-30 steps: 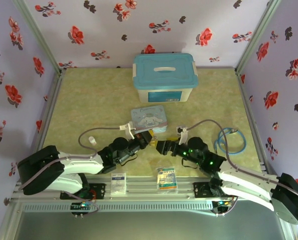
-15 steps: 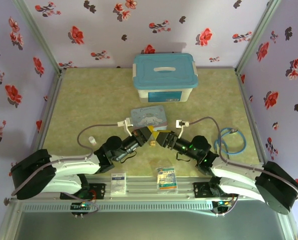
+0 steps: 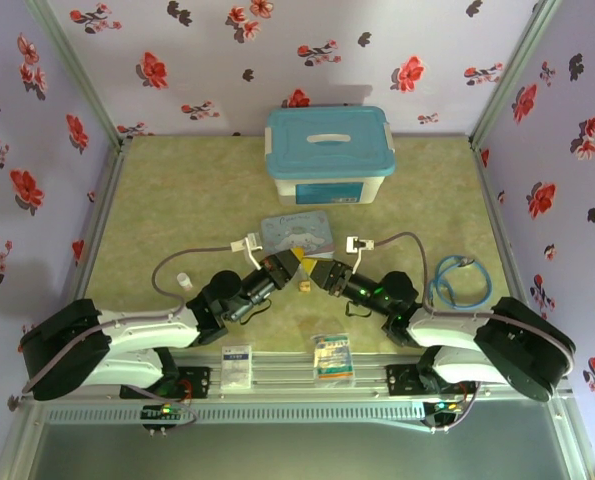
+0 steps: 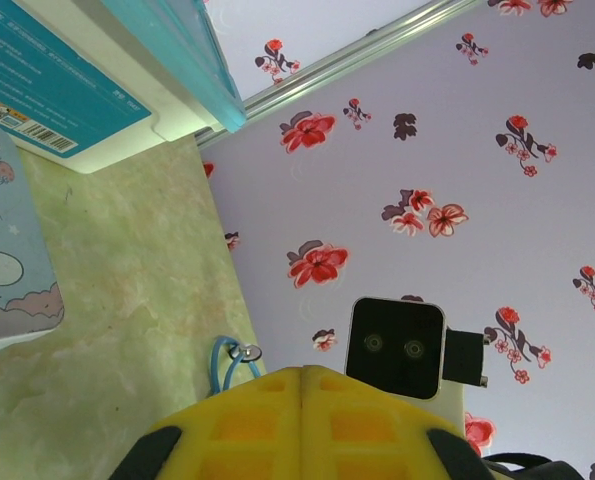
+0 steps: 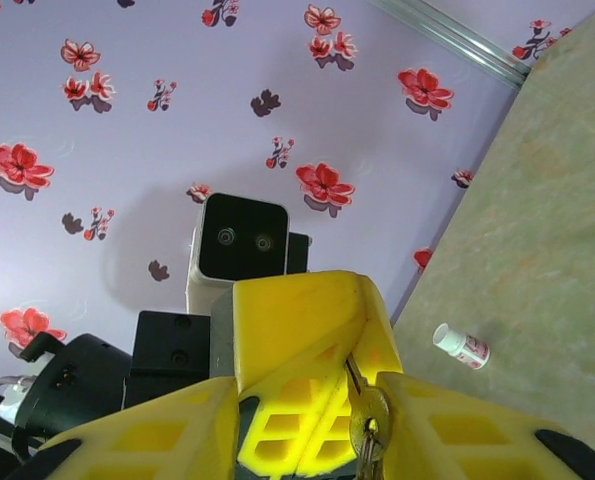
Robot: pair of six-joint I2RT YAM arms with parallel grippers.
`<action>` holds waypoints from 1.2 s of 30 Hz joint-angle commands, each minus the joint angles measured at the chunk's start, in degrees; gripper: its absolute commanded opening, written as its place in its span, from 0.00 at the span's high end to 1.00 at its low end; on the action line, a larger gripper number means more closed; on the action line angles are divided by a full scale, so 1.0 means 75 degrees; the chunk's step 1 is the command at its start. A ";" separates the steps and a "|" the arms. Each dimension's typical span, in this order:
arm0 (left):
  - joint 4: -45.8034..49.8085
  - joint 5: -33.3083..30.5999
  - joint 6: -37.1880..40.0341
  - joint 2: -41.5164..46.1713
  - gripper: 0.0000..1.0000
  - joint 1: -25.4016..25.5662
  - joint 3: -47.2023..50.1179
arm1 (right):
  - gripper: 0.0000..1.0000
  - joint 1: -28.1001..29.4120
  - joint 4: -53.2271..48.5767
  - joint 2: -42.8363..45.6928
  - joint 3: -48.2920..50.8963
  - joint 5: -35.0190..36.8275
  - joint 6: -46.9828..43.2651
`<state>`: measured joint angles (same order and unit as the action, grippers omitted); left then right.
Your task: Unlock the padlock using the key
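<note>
Mid-table, right claw (image 3: 322, 273) has been brought in against left claw (image 3: 283, 267); tips were already close a second ago. Left claw's fingers (image 5: 307, 340) are pressed together on a thin key; its head and ring are hung below them, between the part-spread right fingers. Box (image 3: 329, 155) and tin (image 3: 295, 235) are set behind, cable coil (image 3: 460, 283) right, white bottle (image 3: 184, 282) left, packets near the front.

The keys run off the right wrist view's bottom edge.
</note>
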<state>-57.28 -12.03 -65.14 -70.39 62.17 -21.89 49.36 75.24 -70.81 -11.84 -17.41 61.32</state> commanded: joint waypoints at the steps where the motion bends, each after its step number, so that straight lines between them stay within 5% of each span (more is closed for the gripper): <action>1: -0.0332 -0.0022 0.0227 0.0208 1.00 0.0005 0.0096 | 0.65 -0.0025 0.0540 0.0066 0.0151 -0.0166 0.0104; 17: -0.0633 -0.0212 -0.0113 0.0160 1.00 -0.0059 0.0494 | 0.82 -0.0049 -0.0501 0.0742 0.0102 0.0038 -0.0359; 32: -0.0623 -0.0189 -0.0150 0.0164 1.00 -0.0052 0.0525 | 0.70 -0.0091 -0.0157 0.0054 -0.0284 -0.0119 -0.0358; 36: -0.0603 -0.0189 -0.0136 0.0210 1.00 -0.0051 0.0514 | 0.75 -0.0099 0.0424 -0.0373 -0.0273 -0.0214 -0.0137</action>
<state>-60.03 -12.86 -65.89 -69.06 61.98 -18.57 48.99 72.60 -72.10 -12.49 -17.93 59.72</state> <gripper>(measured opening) 0.042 0.262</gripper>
